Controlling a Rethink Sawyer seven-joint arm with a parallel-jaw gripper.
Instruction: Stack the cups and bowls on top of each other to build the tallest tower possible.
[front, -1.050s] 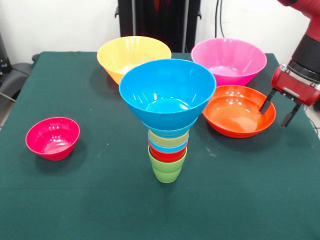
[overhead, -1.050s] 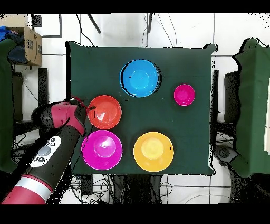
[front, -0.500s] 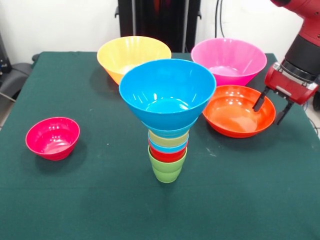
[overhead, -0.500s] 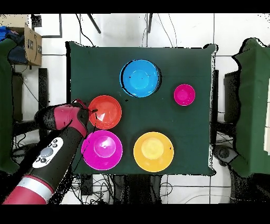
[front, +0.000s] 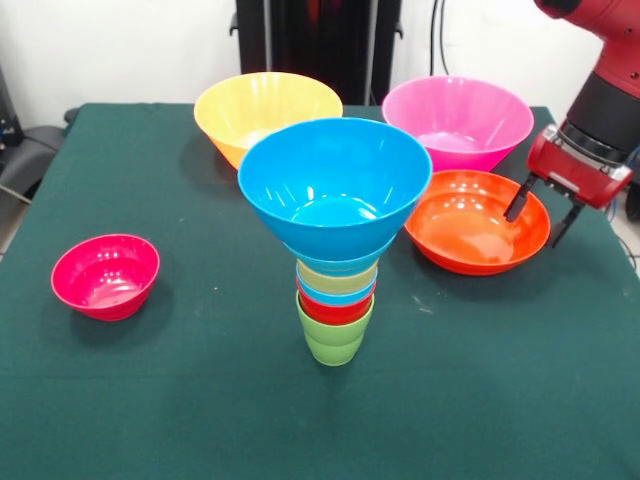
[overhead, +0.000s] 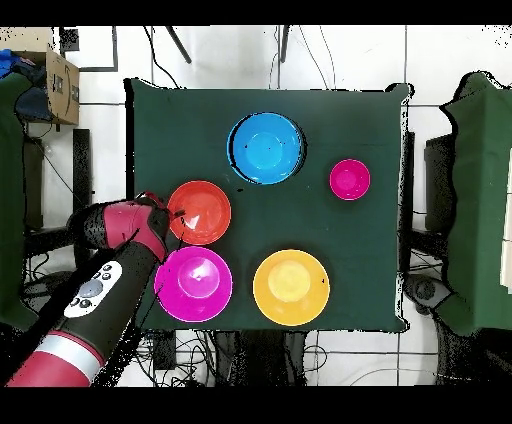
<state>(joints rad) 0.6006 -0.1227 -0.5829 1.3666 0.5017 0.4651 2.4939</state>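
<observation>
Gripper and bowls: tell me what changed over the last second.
The gripper stayed at about the same height and edged in toward the red-orange bowl; its open fingers now straddle that bowl's rim on the side away from the tower. Nothing was grasped or released. The tower, yellow-orange bowl, pink bowl and magenta bowl stayed where they were.

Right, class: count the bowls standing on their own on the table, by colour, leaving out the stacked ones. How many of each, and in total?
Yellow-orange bowl: 1
Pink bowl: 1
Red-orange bowl: 1
Magenta bowl: 1
Total: 4
</observation>
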